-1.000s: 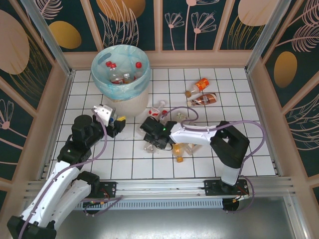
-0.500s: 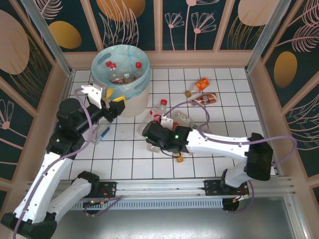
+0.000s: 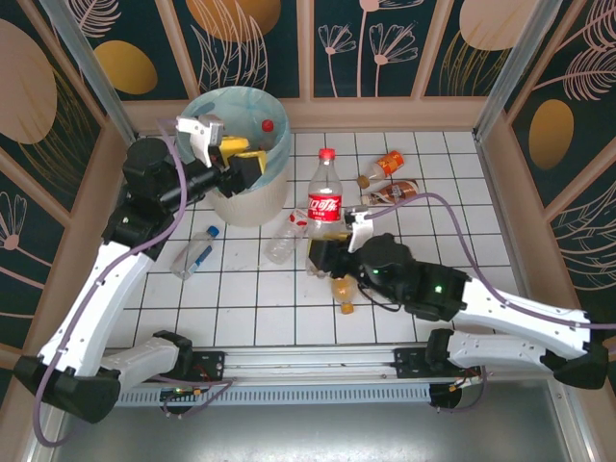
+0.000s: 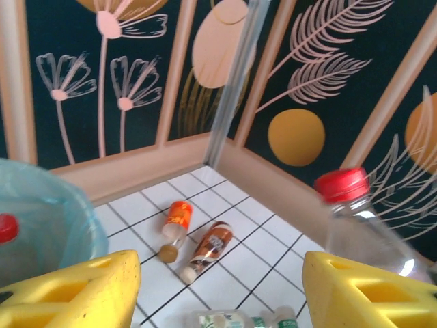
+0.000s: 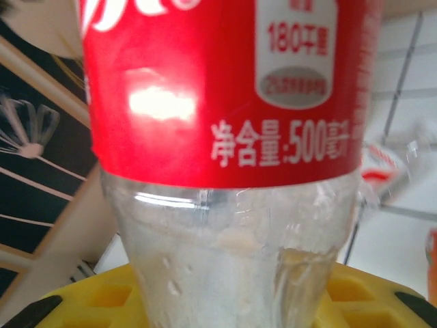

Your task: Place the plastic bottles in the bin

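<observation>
The right gripper (image 3: 322, 254) is clamped low on a red-labelled bottle (image 3: 324, 197), held upright mid-table just right of the bin (image 3: 258, 198), seemingly for carrying over, while the left gripper (image 3: 244, 159) hovers at the bin's rim, fingers apart, empty.

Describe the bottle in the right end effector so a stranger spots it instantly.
Start at the cream bin at the back left. Right of it, the right end effector holds a clear bottle with red label and cap. It stands upright; the bottles around it lie flat.
</observation>
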